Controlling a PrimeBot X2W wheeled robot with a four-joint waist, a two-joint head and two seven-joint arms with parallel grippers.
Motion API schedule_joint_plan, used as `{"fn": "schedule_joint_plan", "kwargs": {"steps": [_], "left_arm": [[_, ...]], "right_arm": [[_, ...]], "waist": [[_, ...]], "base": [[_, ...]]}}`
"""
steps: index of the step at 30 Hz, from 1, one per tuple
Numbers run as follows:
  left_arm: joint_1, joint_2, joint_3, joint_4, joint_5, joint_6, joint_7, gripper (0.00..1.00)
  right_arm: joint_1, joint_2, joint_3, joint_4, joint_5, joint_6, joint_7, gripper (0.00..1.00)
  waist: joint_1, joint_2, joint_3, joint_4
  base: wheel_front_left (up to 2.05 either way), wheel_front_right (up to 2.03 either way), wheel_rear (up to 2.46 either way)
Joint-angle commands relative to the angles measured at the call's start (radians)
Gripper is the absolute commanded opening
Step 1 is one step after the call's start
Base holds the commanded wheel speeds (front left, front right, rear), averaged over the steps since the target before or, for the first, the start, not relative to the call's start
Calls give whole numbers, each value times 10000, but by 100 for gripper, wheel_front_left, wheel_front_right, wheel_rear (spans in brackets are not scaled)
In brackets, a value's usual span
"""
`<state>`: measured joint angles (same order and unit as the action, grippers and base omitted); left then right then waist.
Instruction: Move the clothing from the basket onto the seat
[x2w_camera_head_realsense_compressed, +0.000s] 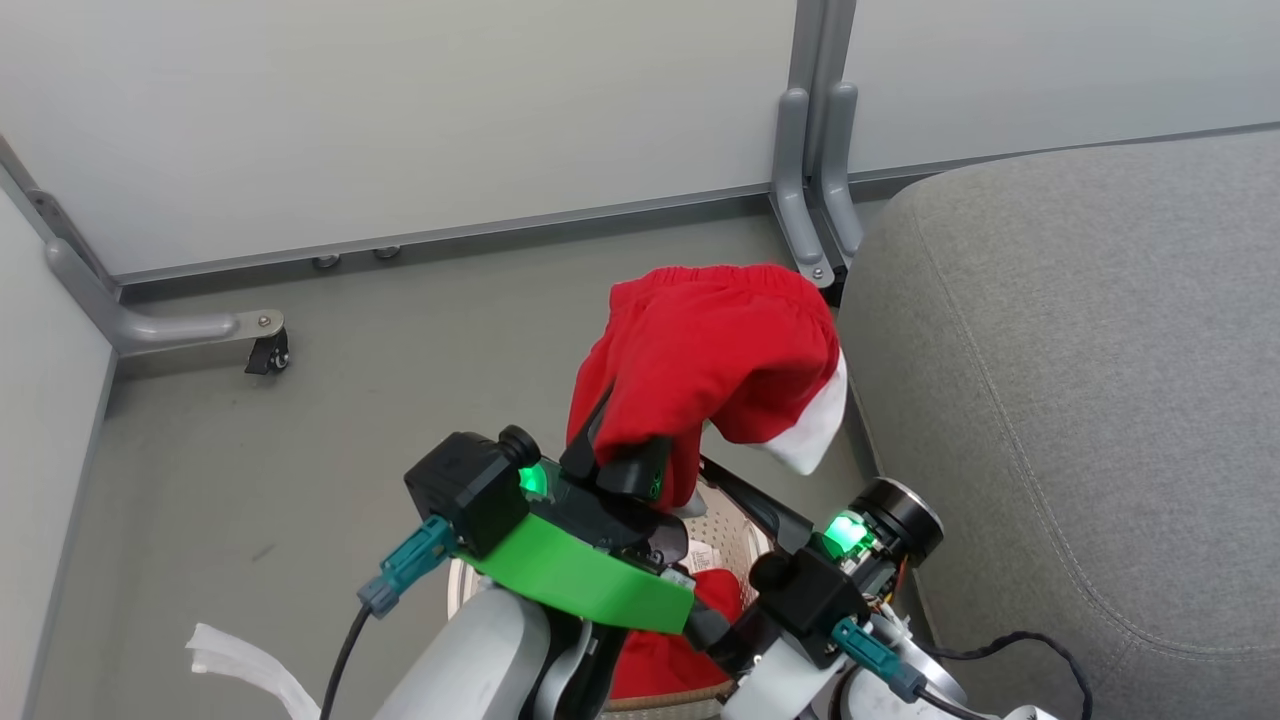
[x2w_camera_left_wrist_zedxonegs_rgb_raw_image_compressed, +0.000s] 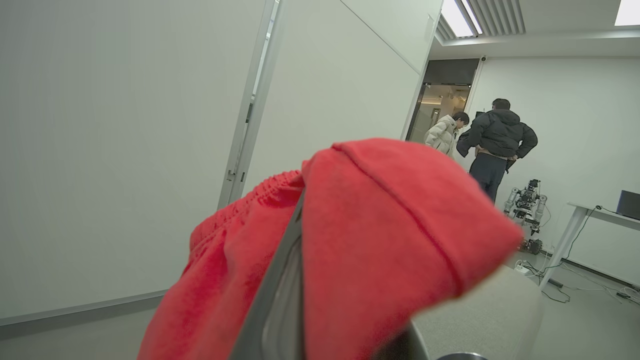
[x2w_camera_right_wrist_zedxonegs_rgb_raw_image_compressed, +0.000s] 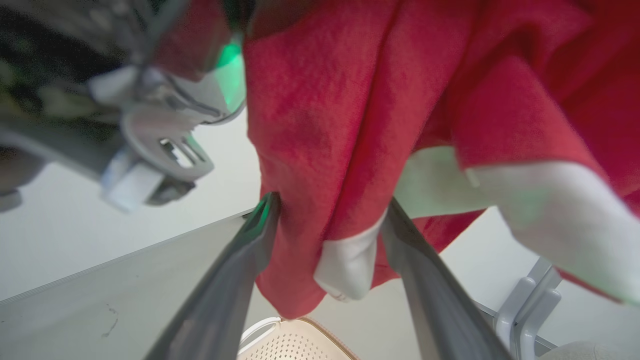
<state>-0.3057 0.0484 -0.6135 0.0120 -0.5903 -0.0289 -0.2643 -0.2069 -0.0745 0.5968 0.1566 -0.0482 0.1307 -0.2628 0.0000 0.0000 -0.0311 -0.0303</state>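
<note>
My left gripper (x2w_camera_head_realsense_compressed: 622, 450) is shut on a red garment (x2w_camera_head_realsense_compressed: 715, 355) with an elastic waistband and white trim, held up above the basket (x2w_camera_head_realsense_compressed: 738, 528). In the left wrist view the fabric (x2w_camera_left_wrist_zedxonegs_rgb_raw_image_compressed: 380, 240) drapes over one finger (x2w_camera_left_wrist_zedxonegs_rgb_raw_image_compressed: 280, 300). My right gripper (x2w_camera_right_wrist_zedxonegs_rgb_raw_image_compressed: 331, 202) is open just below, and the garment's hanging end (x2w_camera_right_wrist_zedxonegs_rgb_raw_image_compressed: 320, 165) falls between its spread fingers. A second red garment (x2w_camera_head_realsense_compressed: 665, 660) lies in the cream perforated basket (x2w_camera_right_wrist_zedxonegs_rgb_raw_image_compressed: 295, 342), mostly hidden by my arms. The grey seat (x2w_camera_head_realsense_compressed: 1080, 380) stands right of the basket.
Pale partition walls close off the back and left, with a caster (x2w_camera_head_realsense_compressed: 268, 352) and metal feet (x2w_camera_head_realsense_compressed: 815, 200) on the grey floor. A white strip (x2w_camera_head_realsense_compressed: 240, 660) lies at lower left. Two people (x2w_camera_left_wrist_zedxonegs_rgb_raw_image_compressed: 497, 145) stand far off by another robot (x2w_camera_left_wrist_zedxonegs_rgb_raw_image_compressed: 525, 200) and a table (x2w_camera_left_wrist_zedxonegs_rgb_raw_image_compressed: 600, 215).
</note>
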Motion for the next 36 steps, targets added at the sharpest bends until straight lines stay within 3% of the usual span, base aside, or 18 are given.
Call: {"fn": "schedule_joint_plan", "kwargs": {"steps": [1, 11, 36], "left_arm": [[-141, 38, -29, 13, -60, 36, -3, 0], [-132, 38, -401, -67, -166, 77, -2, 0], [-61, 37, -814, 239, -333, 181, 1, 0]], "right_arm": [[-40, 71, -33, 58, -58, 1, -31, 100], [-272, 226, -246, 499, -323, 1, -31, 100], [-475, 252, 100, 94, 854, 1, -31, 100]], "waist": [[0, 0, 4, -2], [0, 0, 44, 29], [0, 0, 80, 220]], "base": [[0, 0, 0], [0, 0, 0], [0, 0, 0]]}}
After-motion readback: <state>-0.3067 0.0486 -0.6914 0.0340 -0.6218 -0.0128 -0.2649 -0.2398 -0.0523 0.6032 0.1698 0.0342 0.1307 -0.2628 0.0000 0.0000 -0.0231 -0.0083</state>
